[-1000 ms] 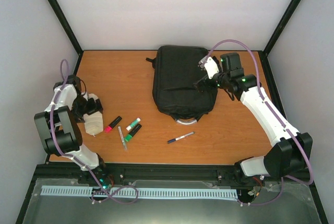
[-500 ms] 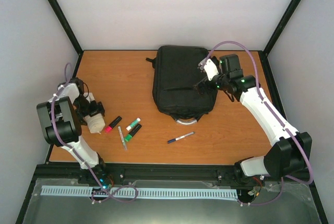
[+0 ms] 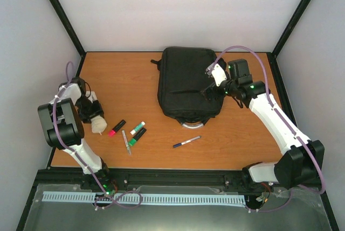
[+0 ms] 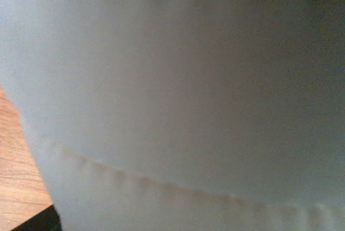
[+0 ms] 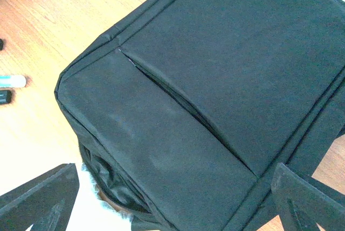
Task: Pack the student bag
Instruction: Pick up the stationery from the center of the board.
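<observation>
The student bag (image 3: 183, 83) is a large black backpack lying flat at the table's middle back, its grey loop handle (image 3: 190, 125) toward me. My right gripper (image 3: 211, 90) hovers over the bag's right side, open. In the right wrist view its fingertips (image 5: 43, 198) stand far apart above the bag (image 5: 215, 69), whose near-end zipper gapes a little. My left gripper (image 3: 91, 113) is at the left edge, right against a whitish fabric pouch (image 3: 99, 126). That pouch (image 4: 178, 91) fills the left wrist view and hides the fingers.
Loose on the table between the arms lie a pink highlighter (image 3: 116, 127), two green markers (image 3: 137, 132), a silver pen (image 3: 126, 141) and a blue pen (image 3: 186, 141). Black frame posts and white walls enclose the table.
My left gripper has dropped closer onto the whitish pouch, which now shows shorter from above. The right gripper has shifted slightly toward me over the bag.
</observation>
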Available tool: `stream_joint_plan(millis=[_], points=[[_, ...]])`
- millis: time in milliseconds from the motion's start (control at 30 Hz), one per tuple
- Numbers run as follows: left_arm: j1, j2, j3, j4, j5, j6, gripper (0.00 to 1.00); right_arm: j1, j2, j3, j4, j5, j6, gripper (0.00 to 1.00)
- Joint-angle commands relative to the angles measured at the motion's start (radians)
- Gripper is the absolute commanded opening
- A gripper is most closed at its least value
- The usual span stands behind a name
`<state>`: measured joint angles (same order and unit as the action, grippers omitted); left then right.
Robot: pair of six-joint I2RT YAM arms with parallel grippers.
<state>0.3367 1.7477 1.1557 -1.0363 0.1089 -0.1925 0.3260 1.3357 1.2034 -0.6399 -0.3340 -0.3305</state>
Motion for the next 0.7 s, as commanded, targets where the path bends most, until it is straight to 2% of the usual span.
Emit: stream_joint_plan(millis=[0,133,300,400,567,667], points=[[0.008,-0.020,0.090,0.000,0.053,0.040,0.55,0.001,-0.024,-0.010,0.011,0.000,-0.007,1.00],[-0.020,-0.036,0.164,-0.004,0.089,0.059,0.52,0.001,-0.018,-0.010,0.018,0.001,-0.005,1.00],[-0.127,0.003,0.245,-0.024,0.096,0.140,0.52,0.000,-0.008,-0.014,0.029,-0.013,0.005,1.00],[-0.216,0.048,0.284,-0.041,0.031,0.174,0.53,0.000,-0.004,-0.015,0.034,-0.023,0.012,1.00],[-0.364,0.100,0.307,-0.027,-0.176,0.192,0.56,0.001,-0.003,-0.013,0.030,-0.021,0.011,1.00],[-0.397,0.160,0.327,-0.040,-0.191,0.187,0.57,0.000,-0.008,-0.017,0.032,-0.016,0.006,1.00]])
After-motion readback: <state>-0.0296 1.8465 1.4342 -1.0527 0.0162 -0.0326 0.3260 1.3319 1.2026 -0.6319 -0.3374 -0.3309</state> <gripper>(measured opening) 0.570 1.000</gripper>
